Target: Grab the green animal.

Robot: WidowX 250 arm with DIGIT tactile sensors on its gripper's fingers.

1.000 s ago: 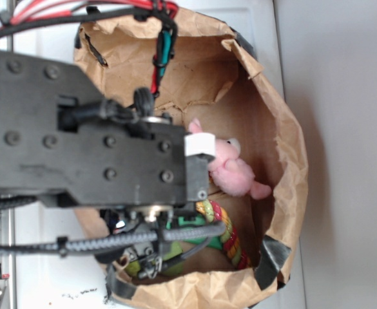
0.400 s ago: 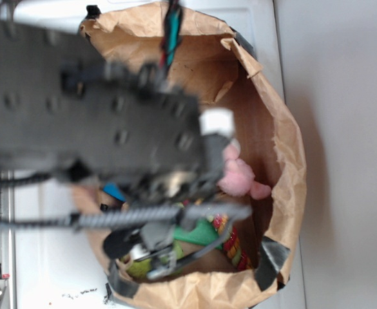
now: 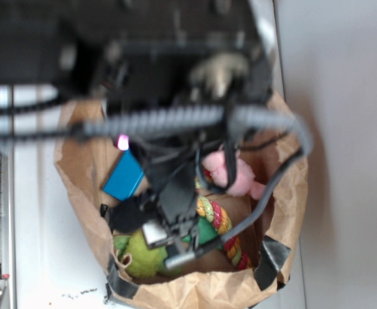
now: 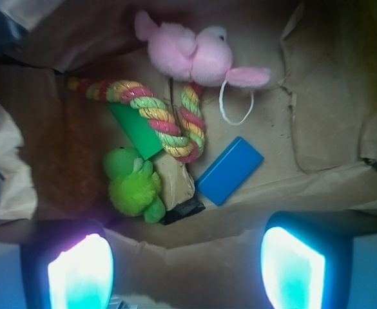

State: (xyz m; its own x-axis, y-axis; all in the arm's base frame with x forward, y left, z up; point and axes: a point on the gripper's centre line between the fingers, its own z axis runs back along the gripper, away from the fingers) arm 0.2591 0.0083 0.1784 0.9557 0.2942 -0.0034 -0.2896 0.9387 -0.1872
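A: Looking down through the wrist view, where does the green animal [image 4: 135, 182] lie?

B: On the floor of the brown paper bag [image 4: 317, 116], towards the lower left of that view, lumpy and fuzzy, with darker green lobes at its top and bottom. Its upper end sits just beside the flat green block [image 4: 135, 131].

A: And the hand [image 4: 187, 264]?

B: Released. The two fingers [image 4: 80, 270] glow at the bottom corners of the wrist view, spread wide with nothing between them, and both are well apart from the toy.

A: What else is in the bag?

B: A pink plush bunny [image 4: 196, 56] at the top, with a white loop of string below it. A striped rope toy [image 4: 154, 116] runs from the left and curls back up towards the bunny, lying over the green block. A blue block [image 4: 230, 170] rests to the right of the rope, apart from the green animal.

A: Does the exterior view help?

B: Only a little. The arm is blurred and covers the top of the bag; the green animal [image 3: 138, 252] shows near the bag's lower edge, partly behind cables. The bag stands on a pale worktop [image 3: 343, 193].
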